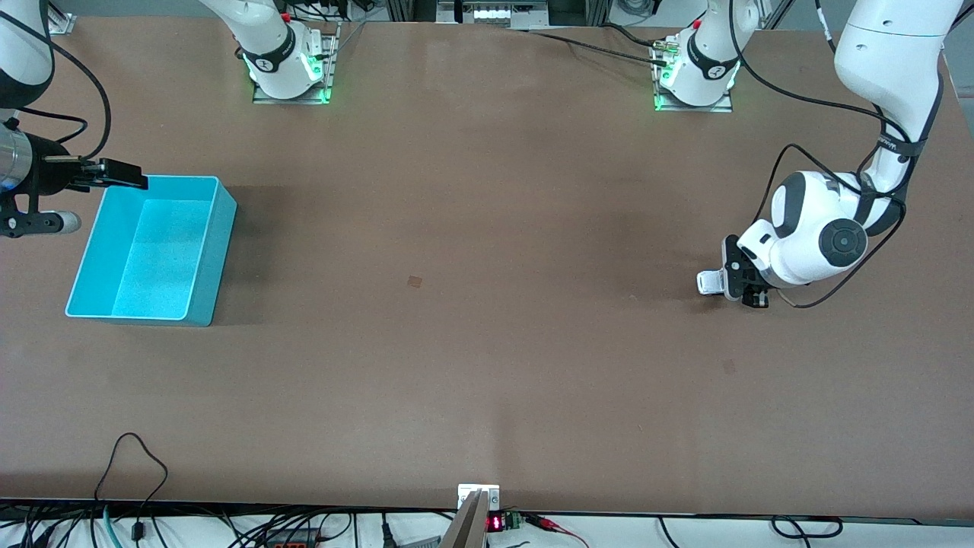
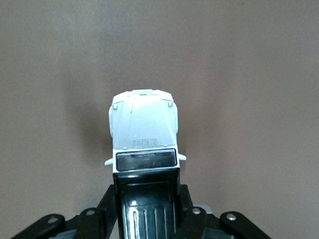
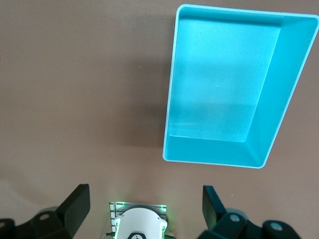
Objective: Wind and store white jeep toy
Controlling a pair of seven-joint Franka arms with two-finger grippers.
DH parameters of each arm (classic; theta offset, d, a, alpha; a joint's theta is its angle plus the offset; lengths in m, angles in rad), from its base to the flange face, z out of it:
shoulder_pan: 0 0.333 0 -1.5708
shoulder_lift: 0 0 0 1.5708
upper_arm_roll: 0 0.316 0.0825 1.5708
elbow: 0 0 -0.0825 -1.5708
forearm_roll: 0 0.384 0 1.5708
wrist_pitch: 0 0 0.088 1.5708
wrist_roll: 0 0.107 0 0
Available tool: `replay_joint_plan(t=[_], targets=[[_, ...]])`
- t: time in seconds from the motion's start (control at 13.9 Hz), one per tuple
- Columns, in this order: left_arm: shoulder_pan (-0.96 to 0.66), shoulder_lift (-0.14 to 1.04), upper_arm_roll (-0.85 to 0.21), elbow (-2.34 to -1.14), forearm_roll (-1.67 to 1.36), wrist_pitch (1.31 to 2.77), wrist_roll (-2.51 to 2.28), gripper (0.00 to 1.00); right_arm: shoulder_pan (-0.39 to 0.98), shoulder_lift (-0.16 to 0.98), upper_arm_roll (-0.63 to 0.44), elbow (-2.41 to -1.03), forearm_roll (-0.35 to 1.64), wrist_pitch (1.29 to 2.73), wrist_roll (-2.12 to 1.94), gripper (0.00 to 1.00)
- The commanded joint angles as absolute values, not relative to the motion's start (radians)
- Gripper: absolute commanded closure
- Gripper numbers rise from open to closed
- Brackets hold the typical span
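Down at the left arm's end of the counter (image 1: 487, 365), the left gripper (image 1: 730, 283) sits low over the brown surface with the white jeep toy (image 2: 143, 130) between its fingers (image 2: 192, 224). From the left wrist view the fingers pinch the rear of the little car on both flanks, around the black roof panel, while the white bonnet sticks out ahead of them. In the front view only a small white corner of the toy shows, poking out from under the wrist. Whether its wheels touch the counter I cannot tell.

At the right arm's end stands the cyan bin (image 1: 221, 251), empty and well apart from the toy. The right gripper (image 3: 145, 201) hangs beside the bin's rim, over the counter rather than over the bin, its fingers spread wide with nothing between them. That arm looks to be waiting.

To my eye the winding step is in hand: the car is gripped, down low, nowhere near storage. I'd guess the next move calls for dragging the toy backwards with the wheels pressed on the counter, keeping a steady downward pressure so they turn instead of skidding, and a firm pinch so the smooth little body does not slip loose. Then comes the letting go of the toy.
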State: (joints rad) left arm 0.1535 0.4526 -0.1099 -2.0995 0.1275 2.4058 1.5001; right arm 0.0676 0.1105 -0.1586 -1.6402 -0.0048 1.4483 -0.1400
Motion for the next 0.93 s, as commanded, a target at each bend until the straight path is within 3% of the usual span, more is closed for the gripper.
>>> replay_joint_plan(t=[0.0, 0.86], targets=[[0.184, 0.499, -0.115, -2.086, 0.164, 2.404, 1.511, 0.80, 0.061, 0.117, -0.158, -1.621, 0.011, 1.428, -0.160, 0.00], [0.304, 0.525, -0.115, -2.080, 0.304, 2.404, 1.517, 0.80, 0.064, 0.117, -0.158, -1.621, 0.011, 1.427, -0.160, 0.00]])
